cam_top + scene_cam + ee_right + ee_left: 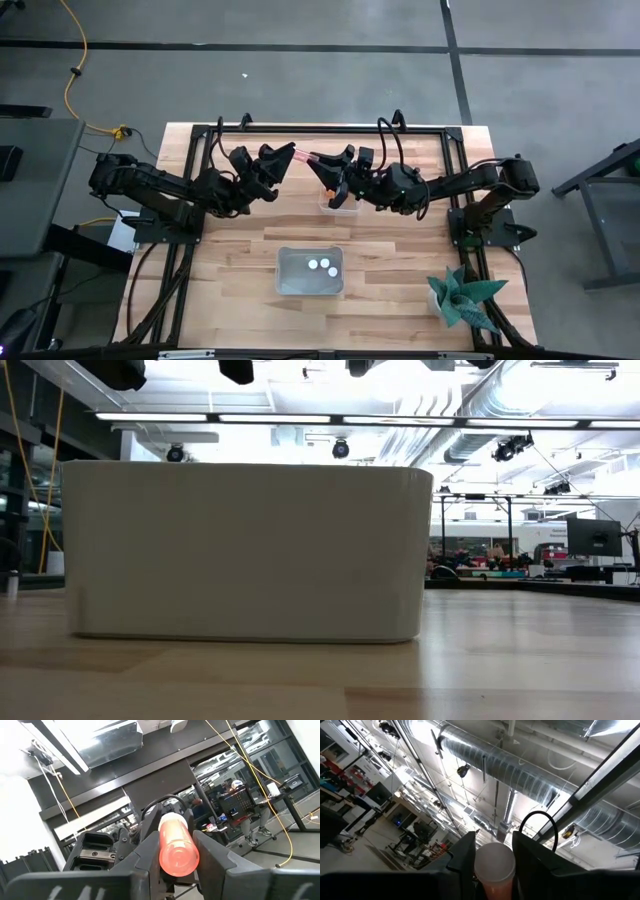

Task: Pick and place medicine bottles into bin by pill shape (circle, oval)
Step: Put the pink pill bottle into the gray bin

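1. No label or writing can be read on any bottle or bin.
2. One medicine bottle (303, 155) hangs above the worktop's (400, 290) far side, clamped at either end by the left pincer (288, 156) and right pincer (318, 160).
3. A white bin (245, 550) fills the low view, its inside hidden.

Table (400, 300): pale wood planks, matt, visible grain. Bin (310, 272): smooth grey plastic, slight sheen. Medicine bottle (177, 851): translucent orange plastic, glossy, with a smooth white plastic cap (494, 862). Gripper fingers (215, 852): dark matt plastic. Frame rails (330, 128): black metal.
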